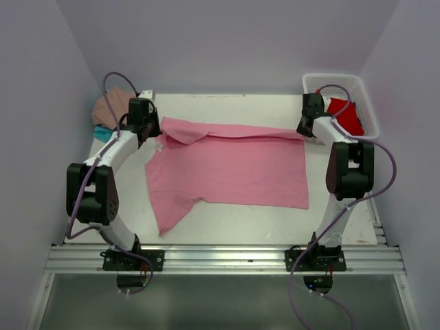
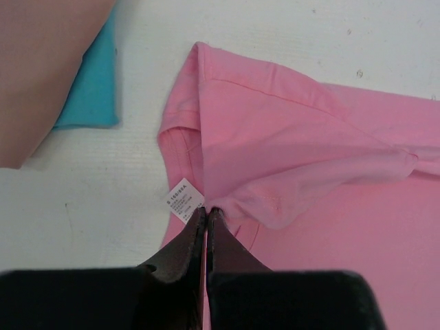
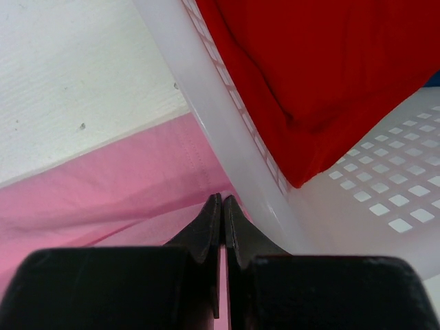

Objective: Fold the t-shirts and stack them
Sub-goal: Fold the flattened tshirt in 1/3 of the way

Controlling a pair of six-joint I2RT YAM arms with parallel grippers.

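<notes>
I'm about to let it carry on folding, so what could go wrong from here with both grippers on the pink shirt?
1. The right gripper pinches the pink t-shirt right against the white basket; pulling could snag or drag the basket.
2. The left gripper holds only a thin pinch by the label; it may slip and leave the fold crooked.

White table point(image 1: 234, 220): pink shirt point(image 1: 234, 168), basket point(image 1: 333, 77), seemingly teal shirt point(image 1: 103, 132).

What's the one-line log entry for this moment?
left fingers: shut on pink t-shirt | right fingers: shut on pink t-shirt | red t-shirt: in basket
</notes>
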